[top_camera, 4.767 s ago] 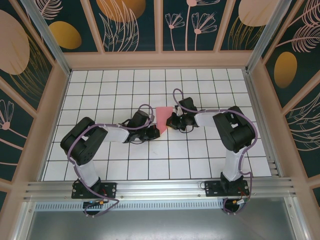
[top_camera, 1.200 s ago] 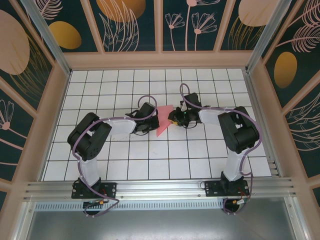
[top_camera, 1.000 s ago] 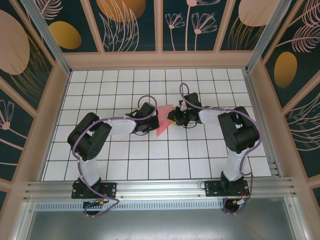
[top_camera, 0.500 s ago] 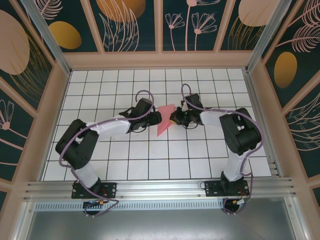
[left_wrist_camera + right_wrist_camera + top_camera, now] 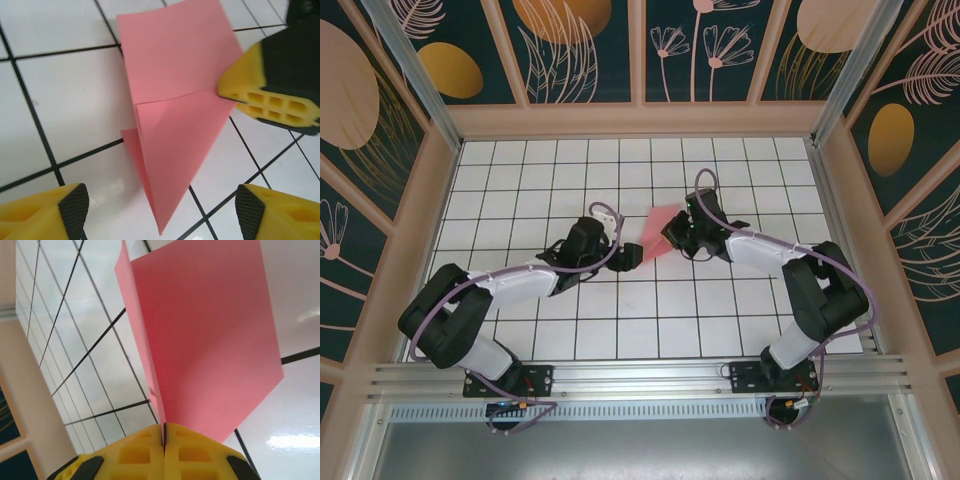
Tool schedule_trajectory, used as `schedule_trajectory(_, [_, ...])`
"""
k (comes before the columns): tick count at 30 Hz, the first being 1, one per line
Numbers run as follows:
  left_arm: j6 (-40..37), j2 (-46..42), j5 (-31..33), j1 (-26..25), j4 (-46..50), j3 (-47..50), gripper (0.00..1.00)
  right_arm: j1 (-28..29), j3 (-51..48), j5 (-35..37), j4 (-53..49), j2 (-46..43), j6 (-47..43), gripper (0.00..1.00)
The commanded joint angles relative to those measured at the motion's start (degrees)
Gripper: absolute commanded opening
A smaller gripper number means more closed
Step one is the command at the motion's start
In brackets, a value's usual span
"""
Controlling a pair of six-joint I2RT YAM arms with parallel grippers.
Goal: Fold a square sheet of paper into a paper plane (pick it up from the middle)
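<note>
The salmon-pink sheet of paper (image 5: 656, 224) is folded into a pointed shape with a centre crease and held a little above the white grid table (image 5: 520, 180). My right gripper (image 5: 671, 233) is shut on its right edge. In the right wrist view the paper (image 5: 210, 340) rises out of the closed yellow pads (image 5: 150, 452). My left gripper (image 5: 627, 255) stands open just near-left of the paper, touching nothing. In the left wrist view the paper's tip (image 5: 172, 115) points down between my open left gripper (image 5: 161, 209), and a right finger (image 5: 270, 97) pinches its side.
Wooden walls with dark patterned panels (image 5: 640, 50) close in the table on three sides. An aluminium rail (image 5: 640, 375) runs along the near edge by the arm bases. Open grid tiles lie to the far left and near the front.
My left gripper has opened, let go of the paper and moved up. The right gripper stays shut on the paper and has carried it slightly farther away.
</note>
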State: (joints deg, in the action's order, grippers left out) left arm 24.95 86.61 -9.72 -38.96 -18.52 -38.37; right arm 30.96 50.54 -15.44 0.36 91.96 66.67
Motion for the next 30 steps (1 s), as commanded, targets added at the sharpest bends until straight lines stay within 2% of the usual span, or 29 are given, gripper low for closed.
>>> schedule_trajectory(1, [-9.6, 0.5, -2.4, -0.1, -9.2, 0.6, 0.79, 0.1, -0.4, 3.1, -1.1, -0.9, 6.6, 0.01])
schedule_trajectory(11, [-18.1, 9.5, -3.6, -0.1, -19.4, 0.4, 0.70, 0.1, 8.1, -0.7, -4.5, 6.2, 6.2, 0.01])
schedule_trajectory(19, [-21.7, 15.6, -5.3, -0.1, -21.7, -1.2, 0.61, 0.1, 9.1, -2.8, -5.5, 7.8, 5.8, 0.01])
schedule_trajectory(26, [-24.8, 17.6, -5.1, -0.1, -23.2, -1.4, 0.58, 0.1, 9.2, -4.3, -6.9, 7.5, 5.6, 0.01])
schedule_trajectory(30, [-26.0, 17.7, -5.9, -0.1, -23.5, -1.5, 0.49, 0.1, 9.2, -5.1, -7.5, 7.7, 5.5, 0.01])
